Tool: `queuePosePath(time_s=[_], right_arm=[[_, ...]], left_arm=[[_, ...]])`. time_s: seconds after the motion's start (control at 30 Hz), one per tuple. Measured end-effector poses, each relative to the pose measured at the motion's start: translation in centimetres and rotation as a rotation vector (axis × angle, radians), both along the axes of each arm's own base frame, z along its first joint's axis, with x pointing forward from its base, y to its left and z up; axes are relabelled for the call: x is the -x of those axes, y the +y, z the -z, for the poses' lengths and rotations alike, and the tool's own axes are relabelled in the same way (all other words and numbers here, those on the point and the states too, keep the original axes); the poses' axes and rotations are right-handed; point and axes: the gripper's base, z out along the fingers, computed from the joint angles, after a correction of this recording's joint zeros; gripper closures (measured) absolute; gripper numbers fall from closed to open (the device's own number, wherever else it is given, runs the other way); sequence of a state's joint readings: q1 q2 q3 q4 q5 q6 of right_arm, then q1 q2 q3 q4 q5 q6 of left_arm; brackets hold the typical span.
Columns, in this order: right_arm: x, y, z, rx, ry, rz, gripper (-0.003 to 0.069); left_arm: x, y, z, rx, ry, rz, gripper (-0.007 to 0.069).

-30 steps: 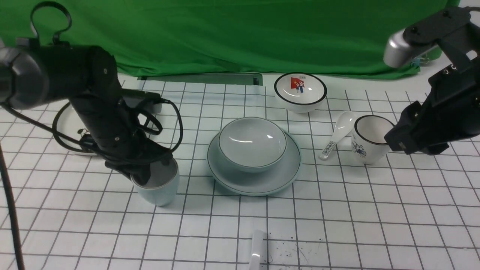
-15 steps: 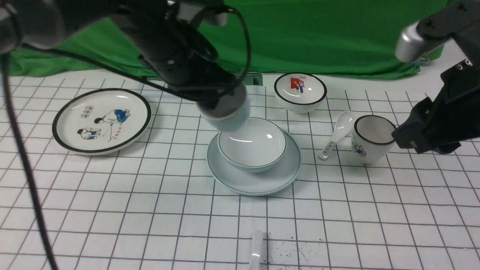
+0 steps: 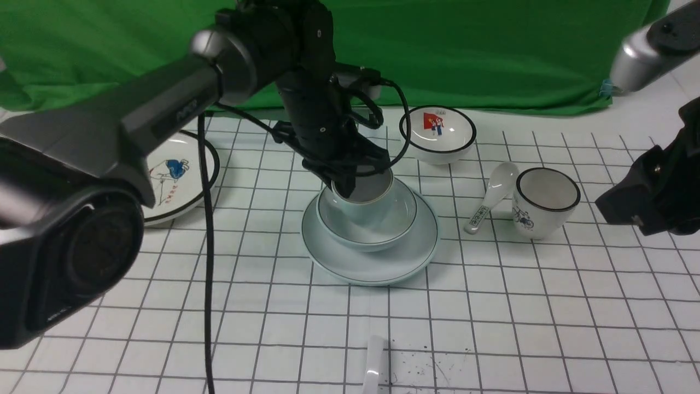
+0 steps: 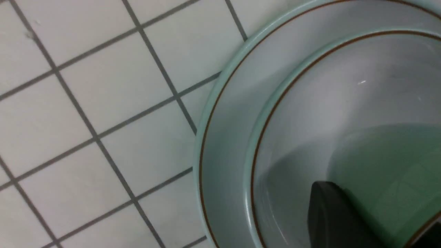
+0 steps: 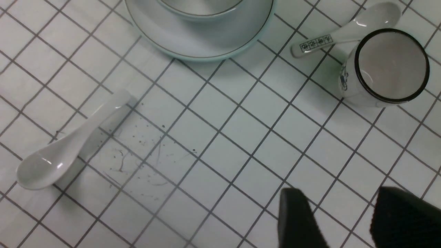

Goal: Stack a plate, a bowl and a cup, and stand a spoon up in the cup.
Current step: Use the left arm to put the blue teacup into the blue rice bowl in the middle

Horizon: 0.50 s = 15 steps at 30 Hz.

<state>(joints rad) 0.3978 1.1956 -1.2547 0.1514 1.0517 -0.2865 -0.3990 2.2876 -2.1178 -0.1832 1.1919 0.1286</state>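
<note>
Two of the stack's layers are set, and the third is nearly there. A second ago the cup (image 3: 365,198) stood on the tabletop toward the left edge. Now it's down inside the bowl (image 3: 402,216), which sits on the plate (image 3: 377,271) at mid-tabletop.

Left gripper (image 3: 345,186): fingers pressed in, pinching the cup's wall at the rim. One finger (image 4: 336,215) shows dark against the cup in the wrist view.

Can't tell from either view whether the cup's foot is seated on the bowl floor or just above it. I'd confirm that before letting go.

Right gripper (image 5: 339,196): fingers spread, holding nothing, over bare tabletop toward the right edge.

The spoon (image 5: 69,151) lies flat by the near edge, well apart from the stack, untouched.

So once the cup is released, only the spoon step is left. Likely the right arm's job. It should watch for the printed spoon (image 5: 344,32) touching the black-rimmed cup (image 5: 386,69), which is the wrong pair.
</note>
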Motion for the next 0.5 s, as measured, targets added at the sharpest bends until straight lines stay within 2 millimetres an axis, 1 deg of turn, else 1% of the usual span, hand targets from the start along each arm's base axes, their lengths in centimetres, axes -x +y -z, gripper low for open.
queuePosePath(time_s=[0.07, 0.13, 0.17, 0.2, 0.23, 0.27, 0.3, 0.33, 0.37, 0.4, 0.43, 0.47, 0.5], right_arm=[[0.0, 0.0, 0.0, 0.000, 0.000, 0.000, 0.0317], [0.0, 0.0, 0.0, 0.000, 0.000, 0.000, 0.0317], [0.0, 0.0, 0.0, 0.000, 0.000, 0.000, 0.0317], [0.0, 0.0, 0.0, 0.000, 0.000, 0.000, 0.0317], [0.0, 0.0, 0.0, 0.000, 0.000, 0.000, 0.0317], [0.0, 0.0, 0.0, 0.001, 0.000, 0.000, 0.0317], [0.0, -0.1, 0.0, 0.009, -0.003, 0.001, 0.0317], [0.0, -0.2, 0.0, 0.019, -0.003, 0.002, 0.0317], [0.0, -0.3, 0.0, 0.029, -0.004, 0.004, 0.0317], [0.0, -0.3, 0.0, 0.037, -0.008, 0.005, 0.0317], [0.1, -0.5, -0.1, 0.049, -0.018, 0.008, 0.0317], [0.3, -0.6, -0.3, 0.051, -0.025, 0.011, 0.0317], [0.3, -0.7, -0.3, 0.053, -0.028, 0.012, 0.0317]], left_arm=[[-0.1, 0.0, 0.4, -0.002, 0.009, -0.001, 0.0597], [-0.1, -0.1, 0.4, -0.001, 0.008, -0.001, 0.0550], [-0.1, -0.1, 0.4, -0.001, 0.008, -0.001, 0.0544], [-0.1, -0.1, 0.2, 0.005, 0.003, -0.003, 0.0471], [-0.1, -0.1, 0.0, 0.007, -0.001, -0.003, 0.0424], [-0.1, -0.1, 0.0, 0.007, -0.002, -0.003, 0.0414], [0.1, 0.0, -0.5, 0.008, -0.004, -0.001, 0.0325], [0.2, 0.0, -0.8, 0.008, -0.005, 0.001, 0.0287], [0.4, 0.1, -1.5, 0.012, -0.012, 0.002, 0.0242], [0.6, 0.2, -2.3, 0.017, -0.026, 0.003, 0.0216], [1.1, 0.4, -4.0, 0.030, -0.059, 0.003, 0.0159], [1.4, 0.5, -5.2, 0.040, -0.081, 0.002, 0.0142], [1.5, 0.5, -5.5, 0.043, -0.087, 0.003, 0.0132]])
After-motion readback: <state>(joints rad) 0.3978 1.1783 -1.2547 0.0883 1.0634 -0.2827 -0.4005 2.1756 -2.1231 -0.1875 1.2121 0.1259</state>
